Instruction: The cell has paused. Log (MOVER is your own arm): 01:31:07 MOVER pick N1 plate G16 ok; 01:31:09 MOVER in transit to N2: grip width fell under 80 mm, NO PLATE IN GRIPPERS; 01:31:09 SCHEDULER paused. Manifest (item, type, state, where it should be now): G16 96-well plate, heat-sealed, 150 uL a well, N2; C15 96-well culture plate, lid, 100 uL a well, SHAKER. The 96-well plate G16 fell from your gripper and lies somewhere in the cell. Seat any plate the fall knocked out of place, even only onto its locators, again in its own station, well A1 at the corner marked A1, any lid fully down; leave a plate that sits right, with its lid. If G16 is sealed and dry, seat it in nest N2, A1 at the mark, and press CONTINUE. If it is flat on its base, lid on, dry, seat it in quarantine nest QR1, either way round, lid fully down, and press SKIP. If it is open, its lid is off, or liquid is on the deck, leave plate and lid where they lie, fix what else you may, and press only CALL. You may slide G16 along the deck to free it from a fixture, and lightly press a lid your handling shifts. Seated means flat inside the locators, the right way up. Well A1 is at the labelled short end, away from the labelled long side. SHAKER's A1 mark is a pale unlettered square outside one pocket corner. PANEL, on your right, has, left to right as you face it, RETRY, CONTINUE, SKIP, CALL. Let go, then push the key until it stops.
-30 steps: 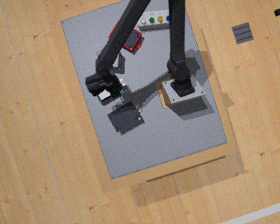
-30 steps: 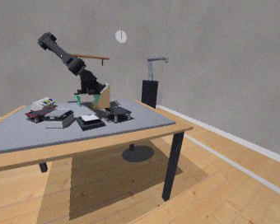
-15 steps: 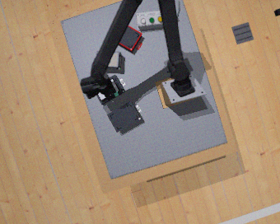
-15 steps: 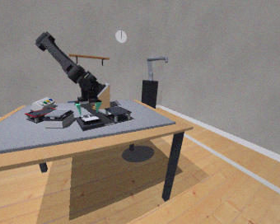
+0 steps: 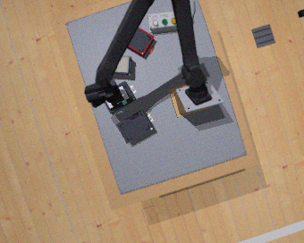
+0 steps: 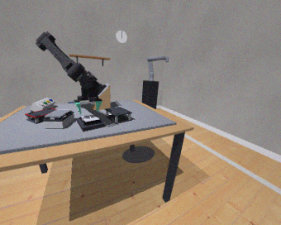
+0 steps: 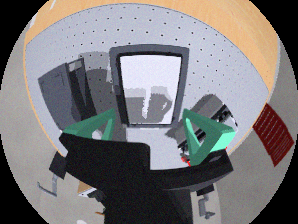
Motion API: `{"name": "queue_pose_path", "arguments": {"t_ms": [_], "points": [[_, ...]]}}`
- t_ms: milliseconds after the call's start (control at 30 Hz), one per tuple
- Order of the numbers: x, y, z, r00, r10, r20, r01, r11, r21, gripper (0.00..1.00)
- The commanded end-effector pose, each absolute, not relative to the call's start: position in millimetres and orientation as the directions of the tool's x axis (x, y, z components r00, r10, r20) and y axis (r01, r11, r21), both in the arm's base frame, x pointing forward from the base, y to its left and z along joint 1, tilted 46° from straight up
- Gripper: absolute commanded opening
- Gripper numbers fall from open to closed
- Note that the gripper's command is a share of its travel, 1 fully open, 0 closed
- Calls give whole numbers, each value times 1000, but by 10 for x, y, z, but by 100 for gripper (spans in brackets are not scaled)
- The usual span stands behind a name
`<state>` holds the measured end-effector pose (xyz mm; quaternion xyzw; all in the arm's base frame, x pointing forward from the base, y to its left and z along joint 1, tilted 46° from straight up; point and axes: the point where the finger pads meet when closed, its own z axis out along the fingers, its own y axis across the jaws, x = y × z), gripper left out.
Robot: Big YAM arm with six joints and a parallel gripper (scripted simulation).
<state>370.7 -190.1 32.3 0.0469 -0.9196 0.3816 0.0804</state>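
Observation:
My gripper is open and empty, its green fingertips spread on either side of the view. Straight below it lies a plate with a pale, smooth top inside a dark frame, flat and the right way up. In the overhead view the gripper hovers over this plate left of the mat's middle. In the side view it hangs a little above the plate. I see no liquid around the plate. I cannot read its labels.
An empty dark nest lies just in front of the plate. A pale-topped plate on a station sits behind it, looking tilted in the wrist view. Beyond are a red-edged nest and the key panel. The arm's base stands to the right.

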Motion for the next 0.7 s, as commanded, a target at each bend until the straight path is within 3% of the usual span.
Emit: {"name": "queue_pose_path", "arguments": {"t_ms": [0, 667], "points": [[3932, -1824, 416, -987, -40, 154, -138, 696, -704, 100], [4002, -1802, 459, -987, -36, 154, -135, 697, -704, 100]]}}
